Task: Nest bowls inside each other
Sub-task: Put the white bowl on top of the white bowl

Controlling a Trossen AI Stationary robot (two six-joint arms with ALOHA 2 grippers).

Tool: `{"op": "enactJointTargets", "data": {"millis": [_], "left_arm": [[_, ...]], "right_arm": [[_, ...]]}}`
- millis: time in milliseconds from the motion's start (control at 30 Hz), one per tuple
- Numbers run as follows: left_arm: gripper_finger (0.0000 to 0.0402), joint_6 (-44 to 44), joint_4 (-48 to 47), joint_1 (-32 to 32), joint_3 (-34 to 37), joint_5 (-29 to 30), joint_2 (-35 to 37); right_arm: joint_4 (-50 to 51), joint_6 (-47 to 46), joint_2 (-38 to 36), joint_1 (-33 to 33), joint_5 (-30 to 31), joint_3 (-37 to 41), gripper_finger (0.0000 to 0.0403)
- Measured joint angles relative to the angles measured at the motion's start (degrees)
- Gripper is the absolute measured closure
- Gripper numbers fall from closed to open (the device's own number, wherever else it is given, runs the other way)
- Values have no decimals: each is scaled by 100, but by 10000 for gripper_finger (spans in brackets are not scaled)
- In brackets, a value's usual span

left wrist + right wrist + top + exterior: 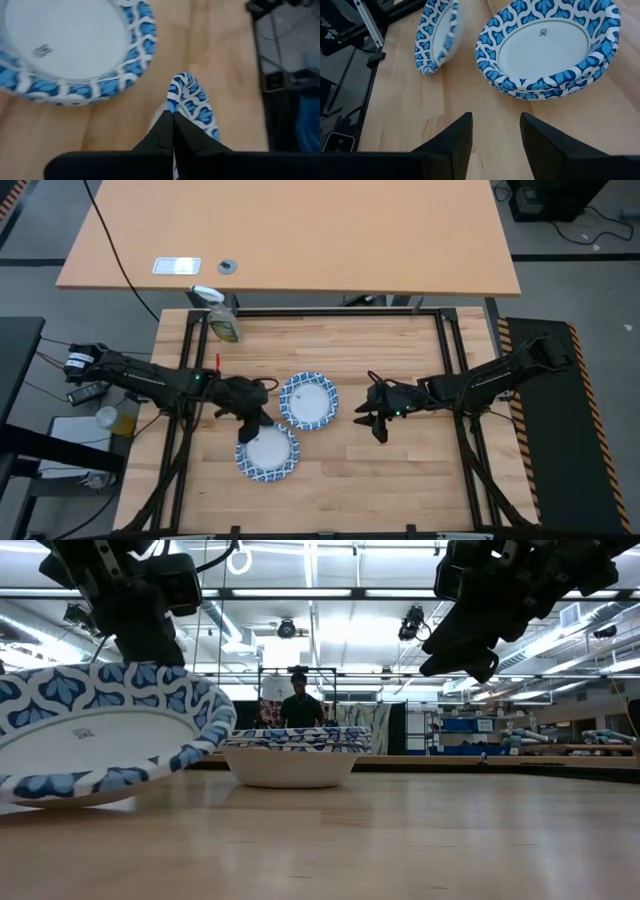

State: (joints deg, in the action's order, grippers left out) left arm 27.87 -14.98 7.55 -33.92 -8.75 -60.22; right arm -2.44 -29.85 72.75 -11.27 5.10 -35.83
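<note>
A stack of nested blue-and-white bowls [308, 401] [293, 755] [550, 45] stands on its base mid-table. Nearer the front edge, a single bowl [268, 452] [100, 740] [437, 32] is tilted up, with my left gripper [254, 426] [173, 117] shut on its rim. My right gripper [378, 425] [495, 135] hangs open above the table to the right of the stack, holding nothing. My left gripper pinches the single bowl's patterned rim [184, 97] between its two fingers, one on the inner face and one on the outer. The fingers slant down from the table's left and far side. The bowl is tilted, held edge up, its opposite rim [422, 69] down at the tabletop.
A green-labelled spray bottle [222, 320] stands at the far left corner of the wooden worktop. Black frame rails [455, 370] run along the left and right sides. A person [300, 705] stands far behind the table. Bare wood lies in front of the right gripper.
</note>
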Motion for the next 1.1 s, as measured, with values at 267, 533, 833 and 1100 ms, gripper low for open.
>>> {"op": "enactJointTargets", "data": {"millis": [267, 533, 833, 1100], "left_arm": [[401, -576, 447, -4, -548, -520, 7], [401, -1423, 496, -513, -1028, 330, -165], [401, -1567, 861, -1351, -1238, -202, -499], [401, -1690, 961, -1896, -1236, -123, -929]], "right_arm": [[-26, -8, 0, 4, 0, 0, 231], [-50, -168, -9, 4, -24, 0, 231], [-190, -210, -15, 2, -30, 0, 231], [-356, -311, 9, -24, -19, 0, 231]]}}
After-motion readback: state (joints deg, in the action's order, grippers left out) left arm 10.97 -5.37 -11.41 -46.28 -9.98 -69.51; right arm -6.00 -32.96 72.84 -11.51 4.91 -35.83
